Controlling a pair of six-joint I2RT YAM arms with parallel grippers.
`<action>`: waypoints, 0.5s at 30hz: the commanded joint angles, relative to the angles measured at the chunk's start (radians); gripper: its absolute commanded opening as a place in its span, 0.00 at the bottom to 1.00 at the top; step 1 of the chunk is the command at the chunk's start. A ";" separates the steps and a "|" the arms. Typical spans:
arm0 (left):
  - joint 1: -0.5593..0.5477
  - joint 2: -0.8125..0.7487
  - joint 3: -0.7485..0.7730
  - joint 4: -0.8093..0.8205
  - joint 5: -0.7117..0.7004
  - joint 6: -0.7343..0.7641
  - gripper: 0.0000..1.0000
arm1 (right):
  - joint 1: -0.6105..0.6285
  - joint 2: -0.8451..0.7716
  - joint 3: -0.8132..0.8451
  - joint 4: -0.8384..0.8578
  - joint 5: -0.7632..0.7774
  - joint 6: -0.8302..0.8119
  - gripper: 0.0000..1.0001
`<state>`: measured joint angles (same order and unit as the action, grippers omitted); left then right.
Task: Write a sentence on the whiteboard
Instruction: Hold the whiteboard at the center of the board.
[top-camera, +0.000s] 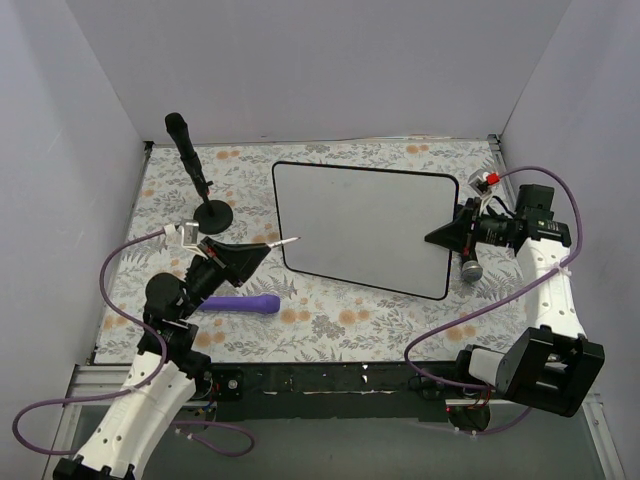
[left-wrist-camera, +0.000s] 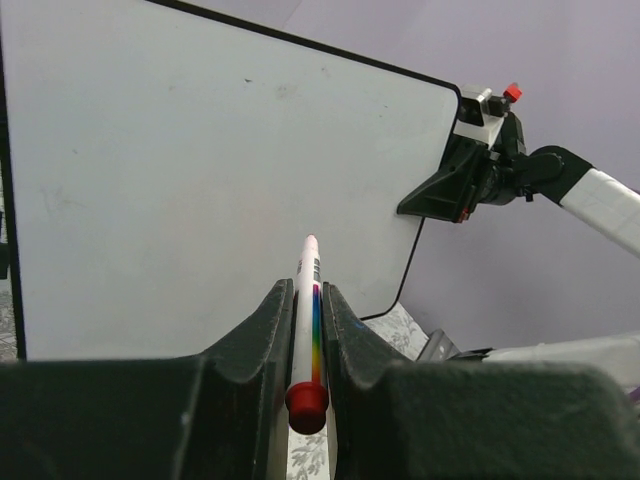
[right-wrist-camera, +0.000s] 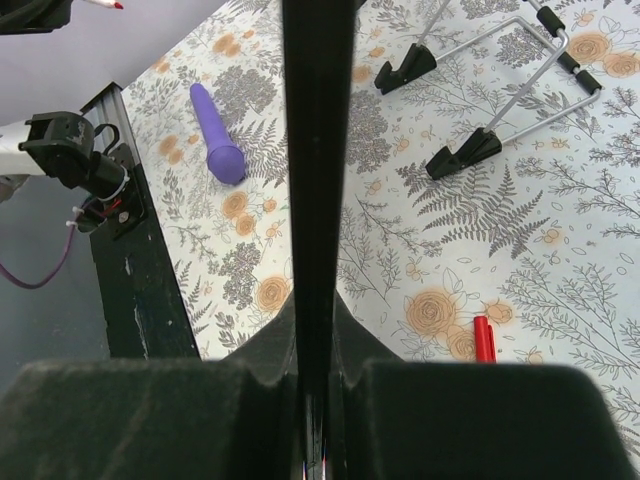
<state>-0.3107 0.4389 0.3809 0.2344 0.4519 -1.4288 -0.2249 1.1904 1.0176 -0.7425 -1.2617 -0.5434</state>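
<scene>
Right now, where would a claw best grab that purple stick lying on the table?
Probably mid-shaft of the purple stick, coming straight down from above and closing across its width: it lies flat, long, slim and rounded, so the narrow middle should sit between two fingers.

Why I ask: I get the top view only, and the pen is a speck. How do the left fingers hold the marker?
Observer: From the left wrist, the left fingers are shut on the marker, its narrow end aimed at the whiteboard.
Operator: Is its cap off?
Observer: Seemingly; the right wrist shows a small red cap lying on the floral cloth.
Operator: And the right arm?
Observer: The right fingers are clamped on the whiteboard's black edge.
</scene>
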 joint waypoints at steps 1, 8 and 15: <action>0.004 -0.012 -0.060 0.120 -0.054 0.050 0.00 | -0.027 -0.020 -0.011 -0.005 -0.008 -0.138 0.01; 0.002 -0.071 -0.145 0.160 -0.085 0.042 0.00 | -0.028 -0.026 -0.030 -0.011 -0.005 -0.161 0.01; 0.004 -0.089 -0.166 0.167 -0.101 0.048 0.00 | -0.028 -0.025 -0.048 -0.012 -0.010 -0.176 0.01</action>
<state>-0.3107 0.3527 0.2222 0.3679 0.3752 -1.4017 -0.2493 1.1896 0.9833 -0.7765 -1.3014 -0.6476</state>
